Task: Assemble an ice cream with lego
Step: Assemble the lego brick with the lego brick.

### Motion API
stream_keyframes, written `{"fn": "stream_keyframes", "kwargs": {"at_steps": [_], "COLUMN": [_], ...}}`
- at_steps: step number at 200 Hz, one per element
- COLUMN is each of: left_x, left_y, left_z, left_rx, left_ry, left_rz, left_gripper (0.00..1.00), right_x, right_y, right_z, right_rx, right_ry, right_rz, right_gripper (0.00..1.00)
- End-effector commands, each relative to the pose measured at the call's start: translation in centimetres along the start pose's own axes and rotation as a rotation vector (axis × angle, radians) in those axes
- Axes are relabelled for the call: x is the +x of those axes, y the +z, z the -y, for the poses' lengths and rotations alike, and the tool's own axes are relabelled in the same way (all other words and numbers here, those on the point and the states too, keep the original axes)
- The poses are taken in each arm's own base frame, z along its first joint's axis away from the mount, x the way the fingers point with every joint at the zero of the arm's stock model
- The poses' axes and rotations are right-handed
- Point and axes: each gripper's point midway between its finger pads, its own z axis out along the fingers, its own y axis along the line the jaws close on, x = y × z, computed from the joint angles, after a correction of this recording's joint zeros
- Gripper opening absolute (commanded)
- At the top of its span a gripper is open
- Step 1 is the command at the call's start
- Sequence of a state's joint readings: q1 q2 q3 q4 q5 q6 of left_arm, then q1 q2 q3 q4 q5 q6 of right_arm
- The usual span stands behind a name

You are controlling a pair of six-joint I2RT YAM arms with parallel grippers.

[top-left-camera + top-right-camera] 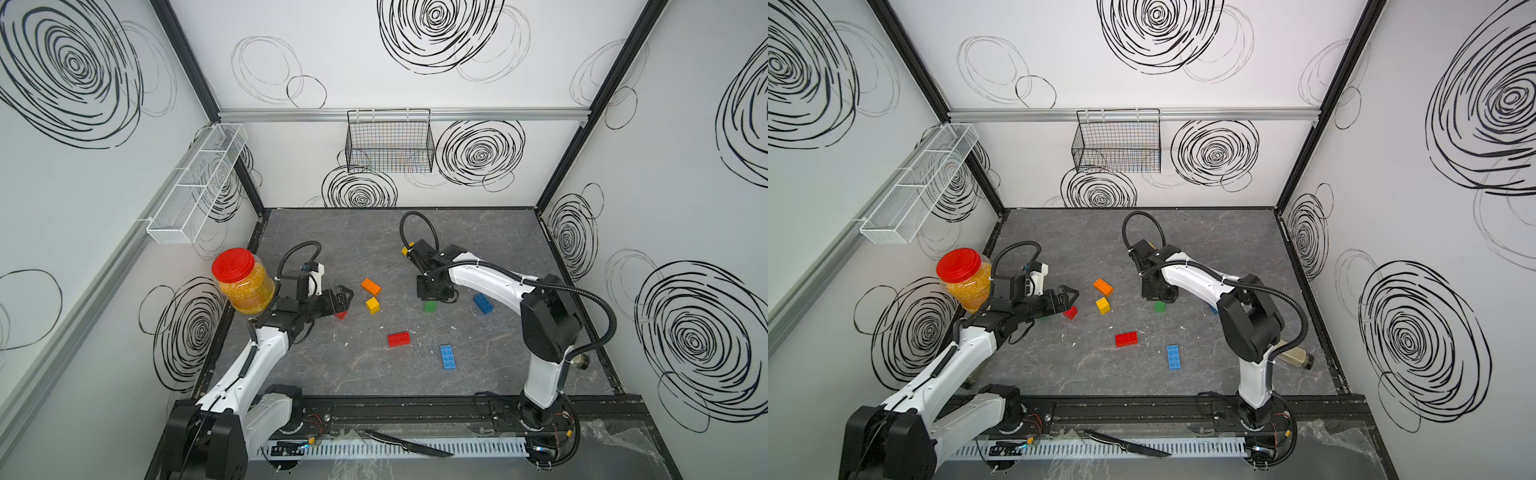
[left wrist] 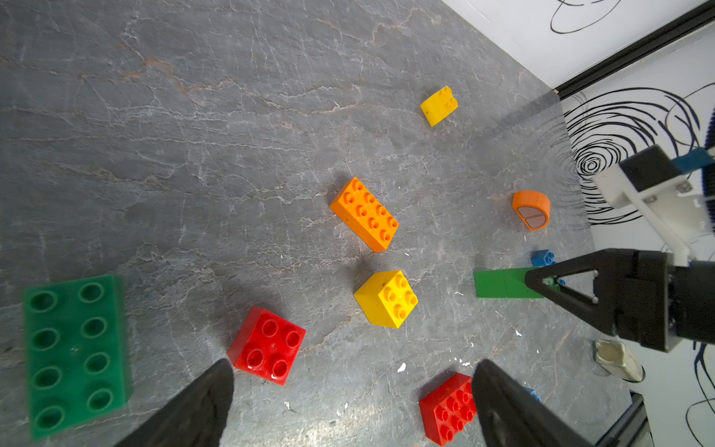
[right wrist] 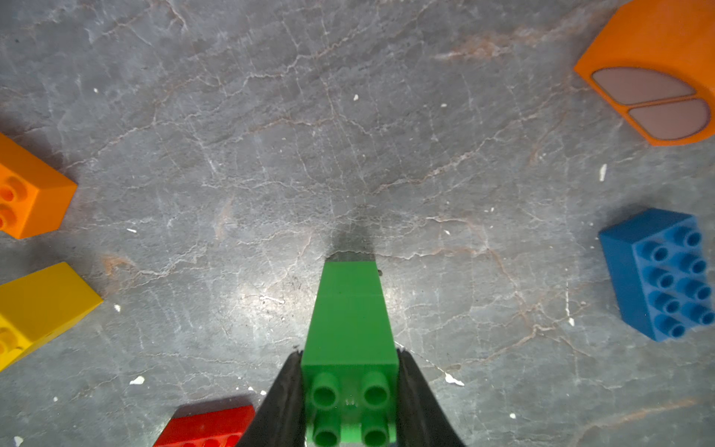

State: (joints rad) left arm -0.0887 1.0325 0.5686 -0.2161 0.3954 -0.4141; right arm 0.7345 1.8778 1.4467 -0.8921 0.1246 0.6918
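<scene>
Right hand [image 3: 350, 358] grips a green stack of square studded plastic bricks [image 3: 348, 309], upright on the grey marbled surface [image 3: 271, 154]. Left hand [image 2: 350, 373] gapes wide near a small red square brick [image 2: 267, 346]; yellow cube brick [image 2: 387, 298] and orange oblong brick [image 2: 363, 213] lie beyond.

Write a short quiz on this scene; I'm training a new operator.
1. True or false: the right hand is shut on a green stack.
2. Which colour of brick lies nearest the open left hand? A red, B blue, C orange.
3. Fill in: the jar has a ___ lid.

Key: 1 true. 2 A, the red brick. 3 red.
</scene>
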Motion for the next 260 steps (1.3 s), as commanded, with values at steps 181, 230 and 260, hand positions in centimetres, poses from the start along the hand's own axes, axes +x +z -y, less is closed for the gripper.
{"fn": "stream_keyframes", "kwargs": {"at_steps": [181, 230, 260], "left_x": [-1.2, -1.2, -1.2], "left_y": [-0.7, -0.8, -0.8], "left_z": [0.4, 0.4, 0.4], "left_rx": [-0.001, -0.002, -0.004], "left_ry": [0.02, 0.021, 0.024], "left_rz": [0.045, 0.049, 0.049], "left_gripper": [0.99, 0.99, 0.99], "right_x": [1.2, 0.5, -0.1], "right_y": [-2.9, -7.0, -8.4], "right_z": [0.3, 1.6, 4.3], "right_rx": [-0.024, -0.055, -0.054], "right_ry": [-0.013, 0.036, 0.108], "right_rz": [-0.017, 0.046, 0.07], "right_gripper": [0.76, 0.86, 0.98]}}
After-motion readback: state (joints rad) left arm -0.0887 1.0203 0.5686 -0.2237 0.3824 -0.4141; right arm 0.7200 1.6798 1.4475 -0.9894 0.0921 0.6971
